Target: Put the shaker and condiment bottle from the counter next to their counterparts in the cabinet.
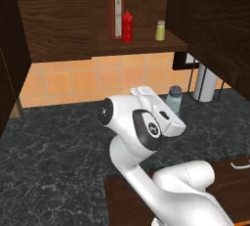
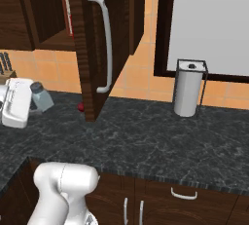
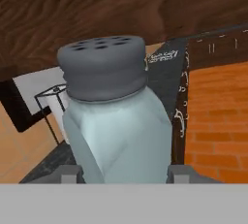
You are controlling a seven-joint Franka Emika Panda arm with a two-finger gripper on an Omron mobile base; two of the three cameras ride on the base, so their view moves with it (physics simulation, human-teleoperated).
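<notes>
Gripper (image 3: 124,172) closed on the shaker (image 3: 116,121): the hand view has the pale glass body filling the space between the two fingertips (image 3: 68,172), one pressed to each side, with the grey perforated cap above.

Left base view: the arm's white hand covers most of the shaker (image 1: 174,98), whose cap and upper body show just past it, above the counter (image 1: 53,146). The cabinet (image 1: 58,19) stands open above. On its shelf the condiment bottle (image 1: 127,26) stands upright, touching or just beside the tall red bottle (image 1: 115,12) on that bottle's right. The yellowish shaker (image 1: 160,30) stands further right on the same shelf, apart from both. A paper towel roll (image 1: 205,84) stands at the far right of the counter.

Right base view: the shaker (image 2: 41,97) is tilted, projecting from the white hand at the left edge, clear of the counter (image 2: 146,141). The cabinet door (image 2: 97,44) hangs open just to its right. A small dark-red round thing (image 2: 80,106) lies on the counter by the door's lower edge.
</notes>
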